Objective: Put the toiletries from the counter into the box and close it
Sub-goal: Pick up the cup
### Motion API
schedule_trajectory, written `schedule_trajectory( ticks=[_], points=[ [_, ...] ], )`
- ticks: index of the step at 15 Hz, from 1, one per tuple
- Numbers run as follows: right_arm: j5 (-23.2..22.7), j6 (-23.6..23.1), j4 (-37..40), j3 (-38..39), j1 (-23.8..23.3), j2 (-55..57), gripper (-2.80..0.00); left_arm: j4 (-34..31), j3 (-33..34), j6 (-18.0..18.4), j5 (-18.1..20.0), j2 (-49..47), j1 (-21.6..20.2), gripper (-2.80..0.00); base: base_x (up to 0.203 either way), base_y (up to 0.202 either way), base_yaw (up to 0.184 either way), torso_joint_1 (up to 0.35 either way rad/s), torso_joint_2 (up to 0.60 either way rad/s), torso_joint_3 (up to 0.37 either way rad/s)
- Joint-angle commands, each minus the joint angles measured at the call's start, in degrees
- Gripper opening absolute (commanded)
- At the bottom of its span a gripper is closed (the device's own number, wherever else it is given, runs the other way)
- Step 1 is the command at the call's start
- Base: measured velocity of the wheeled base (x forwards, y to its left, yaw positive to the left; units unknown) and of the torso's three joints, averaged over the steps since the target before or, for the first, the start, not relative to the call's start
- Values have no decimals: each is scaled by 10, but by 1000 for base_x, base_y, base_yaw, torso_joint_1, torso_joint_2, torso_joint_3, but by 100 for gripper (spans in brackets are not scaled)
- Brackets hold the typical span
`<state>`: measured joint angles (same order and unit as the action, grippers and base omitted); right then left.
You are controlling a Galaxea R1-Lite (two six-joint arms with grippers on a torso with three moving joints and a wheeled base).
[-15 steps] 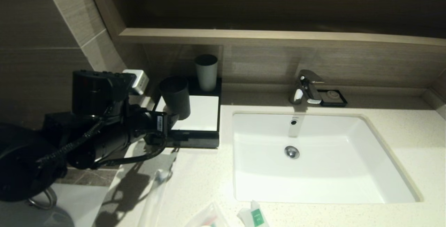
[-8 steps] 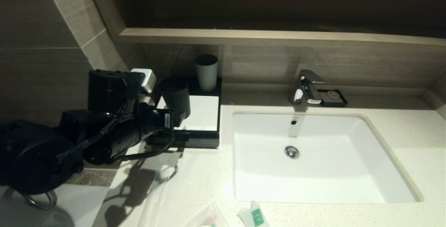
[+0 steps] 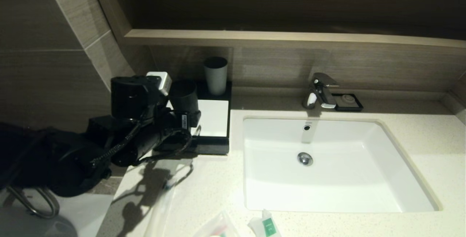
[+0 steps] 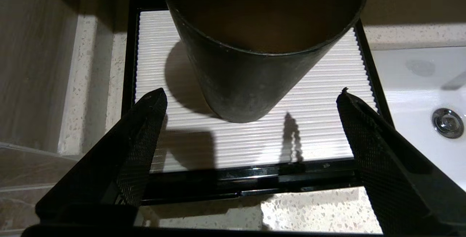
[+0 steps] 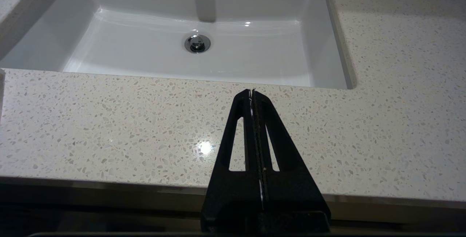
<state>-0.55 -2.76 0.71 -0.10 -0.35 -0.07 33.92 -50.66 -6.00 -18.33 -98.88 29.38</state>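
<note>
The black box [image 3: 214, 146] with its white top panel [image 3: 214, 118] stands on the counter [image 3: 204, 189] left of the basin. My left gripper [image 3: 194, 122] is open at the box's front left; in the left wrist view [image 4: 251, 93] its fingers [image 4: 145, 127] spread across the ribbed panel [image 4: 313, 120], above the black front edge [image 4: 255, 180]. The toiletries lie at the counter's near edge: a long thin sleeve [image 3: 160, 208], a clear pouch [image 3: 216, 226] and a white sachet with a green label [image 3: 266, 224]. My right gripper [image 5: 252, 92] is shut and empty over the counter's front edge.
A dark cup [image 3: 184, 97] stands on the box's panel, close before the left fingers [image 4: 255, 47]. A grey cup [image 3: 215, 70] stands behind it. The white basin [image 3: 327, 164], the faucet [image 3: 320, 89] and a small black soap dish [image 3: 347, 102] lie to the right.
My left arm has moved right and forward to the box's front. The toiletries, the cups and the box have not moved.
</note>
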Motion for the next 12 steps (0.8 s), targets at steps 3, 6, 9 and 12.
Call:
schedule_trajectory(
  ticks=[3,6,9,12],
  points=[
    [0,-1,0,0,0,1,-280,28,-12,0,-8,-39,0,0,0,0,0,0,0,0],
    [0,-1,0,0,0,0,-280,39,-20,0,-9,-54,0,0,0,0,0,0,0,0],
    [0,-1,0,0,0,1,-280,54,-28,1,-27,-71,0,0,0,0,0,0,0,0],
    [0,-1,0,0,0,1,-280,57,-32,1,-32,-79,0,0,0,0,0,0,0,0]
  ],
)
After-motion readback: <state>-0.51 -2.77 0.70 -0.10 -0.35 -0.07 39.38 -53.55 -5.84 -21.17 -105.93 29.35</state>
